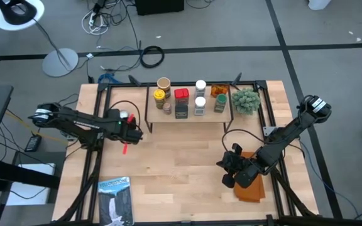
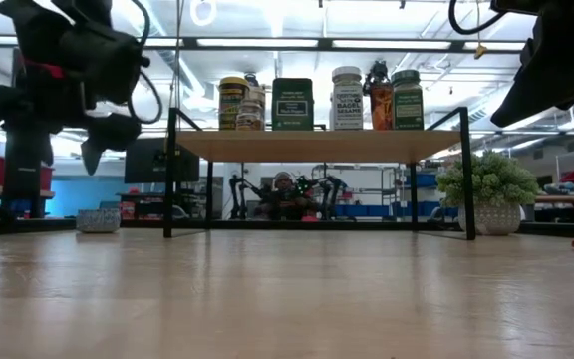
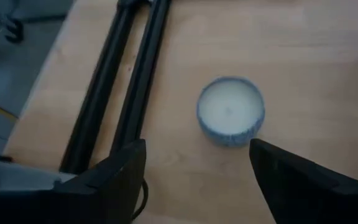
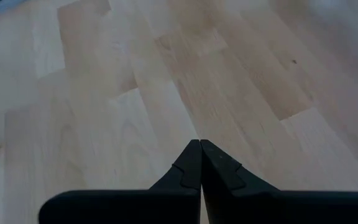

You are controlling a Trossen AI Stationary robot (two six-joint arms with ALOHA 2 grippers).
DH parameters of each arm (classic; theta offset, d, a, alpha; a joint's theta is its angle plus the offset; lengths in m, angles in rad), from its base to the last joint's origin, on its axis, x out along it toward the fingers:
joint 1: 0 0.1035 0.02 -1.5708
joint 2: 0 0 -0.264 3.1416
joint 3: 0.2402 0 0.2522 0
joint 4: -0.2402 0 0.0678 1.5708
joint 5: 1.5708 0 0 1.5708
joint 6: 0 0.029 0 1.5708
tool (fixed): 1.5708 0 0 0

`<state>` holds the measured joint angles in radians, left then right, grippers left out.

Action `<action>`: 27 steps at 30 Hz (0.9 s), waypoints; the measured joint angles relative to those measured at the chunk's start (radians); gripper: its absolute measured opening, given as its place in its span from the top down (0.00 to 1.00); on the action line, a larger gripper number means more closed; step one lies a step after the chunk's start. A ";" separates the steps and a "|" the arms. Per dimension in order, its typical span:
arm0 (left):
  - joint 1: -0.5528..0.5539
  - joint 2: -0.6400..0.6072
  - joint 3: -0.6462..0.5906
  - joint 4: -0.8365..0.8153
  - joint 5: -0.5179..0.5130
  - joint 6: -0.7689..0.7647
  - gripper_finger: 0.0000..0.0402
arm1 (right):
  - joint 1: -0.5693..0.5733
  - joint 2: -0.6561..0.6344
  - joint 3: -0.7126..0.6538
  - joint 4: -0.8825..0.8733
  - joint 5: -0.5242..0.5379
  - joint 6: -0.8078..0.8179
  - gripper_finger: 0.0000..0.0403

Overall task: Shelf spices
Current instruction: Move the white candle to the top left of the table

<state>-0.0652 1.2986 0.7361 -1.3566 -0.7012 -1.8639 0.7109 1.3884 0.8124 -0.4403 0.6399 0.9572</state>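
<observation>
Several spice jars and tins [image 1: 190, 99] stand on the shelf [image 1: 149, 108], a light board on black legs at the table's far side; the low view shows them in a row [image 2: 332, 98] on the board [image 2: 317, 146]. One small round tin with a white top and a blue rim [image 3: 230, 111] stands on the table left of the shelf [image 2: 99, 220]. My left gripper [image 3: 197, 163] is open and hangs above that tin [image 1: 132, 133], one finger on each side, touching nothing. My right gripper [image 4: 201, 163] is shut above bare table at the near right [image 1: 228, 171].
A potted plant [image 1: 246, 100] stands right of the shelf. An orange folded cloth [image 1: 251, 189] lies under the right arm, and a blue-and-white booklet [image 1: 115, 201] lies at the near left. Black frame rails [image 3: 120, 81] run beside the tin. Bare wood [image 1: 181, 163] stretches in front of the shelf.
</observation>
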 joint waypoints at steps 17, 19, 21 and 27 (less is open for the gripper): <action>0.188 -0.077 -0.069 0.294 0.190 0.573 0.27 | 0.001 0.000 0.000 0.011 -0.006 -0.001 1.00; 0.227 -0.077 -0.094 0.315 0.229 0.644 0.27 | 0.001 0.000 0.000 0.014 -0.006 -0.001 1.00; 0.258 -0.081 -0.123 0.330 0.255 0.689 0.27 | 0.001 0.000 0.000 0.024 -0.006 -0.001 1.00; 0.337 -0.090 -0.217 0.490 0.305 0.825 0.27 | 0.001 0.000 0.000 0.021 -0.007 -0.002 1.00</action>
<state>0.2713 1.2083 0.5194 -0.8669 -0.3962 -1.0390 0.7117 1.3888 0.8124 -0.4189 0.6334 0.9553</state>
